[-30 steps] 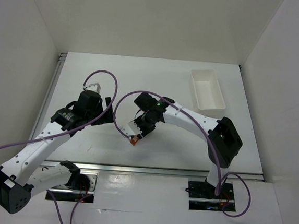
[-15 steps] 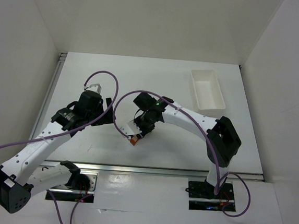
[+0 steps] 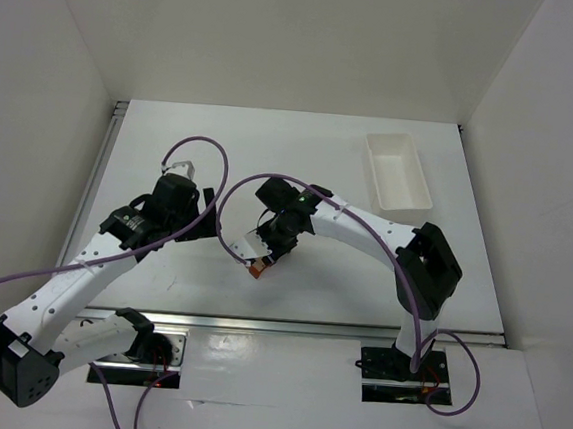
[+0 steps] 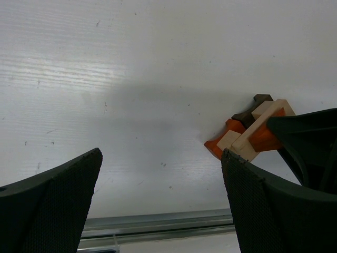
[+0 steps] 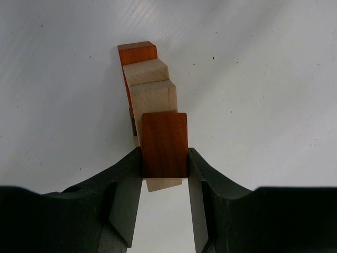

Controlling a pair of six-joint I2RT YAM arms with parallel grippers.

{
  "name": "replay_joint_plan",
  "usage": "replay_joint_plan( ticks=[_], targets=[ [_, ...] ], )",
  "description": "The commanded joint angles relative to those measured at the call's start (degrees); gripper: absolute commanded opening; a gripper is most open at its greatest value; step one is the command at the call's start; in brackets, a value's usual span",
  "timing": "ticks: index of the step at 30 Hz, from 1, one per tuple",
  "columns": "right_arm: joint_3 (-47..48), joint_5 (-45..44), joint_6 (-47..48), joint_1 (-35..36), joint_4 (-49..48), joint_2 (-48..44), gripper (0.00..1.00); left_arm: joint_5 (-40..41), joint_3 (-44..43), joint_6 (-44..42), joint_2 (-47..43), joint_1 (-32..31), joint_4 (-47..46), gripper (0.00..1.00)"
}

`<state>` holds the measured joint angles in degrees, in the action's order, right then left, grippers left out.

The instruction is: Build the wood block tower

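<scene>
Gripping orange-red block on wood block tower, right end effector; left end effector wide open, empty.

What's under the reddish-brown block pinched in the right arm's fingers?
A pale wood piece peeks out below the reddish-brown block; more pale, orange-red and dark brown blocks of the tower show beneath it.

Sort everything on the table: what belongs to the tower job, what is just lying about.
Job: block tower; brown block gripped by right tool; left tool, open nearby.
Lying about: white tray, back right.
</scene>
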<state>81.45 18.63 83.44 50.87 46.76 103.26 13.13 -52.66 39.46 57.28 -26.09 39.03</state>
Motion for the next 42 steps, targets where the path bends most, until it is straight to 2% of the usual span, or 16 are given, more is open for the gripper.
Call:
replay_joint_plan(
  ticks=[1, 19, 21, 24, 30, 31, 33, 34, 35, 42],
  targets=[
    [1.9, -0.6, -0.1, 0.5, 0.3, 0.3, 0.46, 1.3, -1.7, 1.6, 0.0, -0.3, 0.1, 0.99],
    [1.9, 1.1, 0.4, 0.5, 1.0, -0.3, 0.48, 1.8, -2.3, 1.6, 0.6, -0.3, 0.6, 0.99],
    [1.9, 1.1, 0.4, 0.5, 1.0, -0.3, 0.52, 1.8, -2.3, 1.6, 0.6, -0.3, 0.6, 0.99],
    [1.9, 1.1, -0.1, 0.5, 0.4, -0.3, 0.52, 1.8, -2.3, 1.6, 0.6, -0.3, 0.6, 0.99],
    [1.9, 1.1, -0.6, 0.5, -1.3, -2.2, 0.63, 1.8, -2.3, 1.6, 0.6, -0.3, 0.6, 0.99],
    [1.9, 1.1, -1.2, 0.5, -2.1, -2.2, 0.73, 1.8, -2.3, 1.6, 0.6, -0.3, 0.6, 0.99],
    [1.9, 1.1, -1.8, 0.5, -2.8, -3.5, 0.75, 1.8, -2.3, 1.6, 0.6, -0.3, 0.6, 0.99],
    [1.9, 1.1, -1.8, 0.5, -2.8, -3.5, 0.83, 2.3, -2.3, 1.6, -0.1, -0.3, 0.6, 0.99],
    [2.5, 0.4, -1.8, 0.5, -2.8, -4.2, 1.0, 2.3, -2.8, 1.6, -0.1, -0.3, 1.1, 0.99],
    [1.8, 3.3, -3.5, 0.0, -1.6, -13.9, 1.0, 3.5, -2.8, 2.1, -3.7, -0.3, 1.8, 0.99]
  ],
)
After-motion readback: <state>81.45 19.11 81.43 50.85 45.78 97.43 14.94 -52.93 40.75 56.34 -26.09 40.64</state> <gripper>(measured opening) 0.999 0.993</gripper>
